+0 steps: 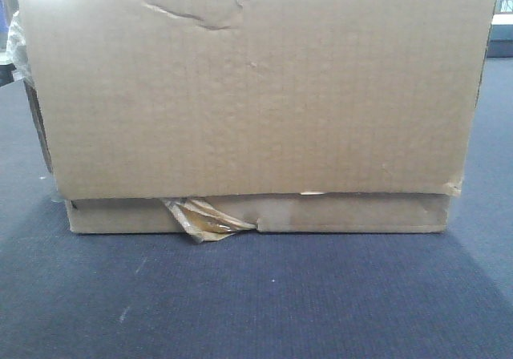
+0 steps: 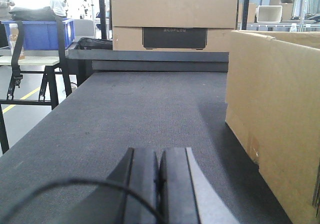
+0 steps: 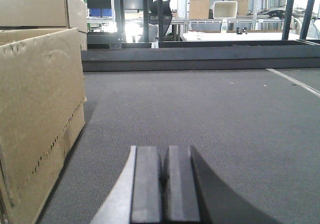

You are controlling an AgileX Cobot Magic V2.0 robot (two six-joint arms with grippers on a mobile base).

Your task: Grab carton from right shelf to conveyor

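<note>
We see the carton resting on the dark grey surface, its broad side filling the front view, with a crumpled dent near its top edge and torn tape curling out at the seam near its bottom edge. From the left wrist view, our left tool sits low over the surface with its pads pressed together and nothing between them, the carton standing just beside it on the right. From the right wrist view, our right tool is likewise pressed together on nothing, with the carton near it on the left. So the carton lies between both tools, touching neither. A second box with a dark printed panel stands at the far edge of the surface
</note>
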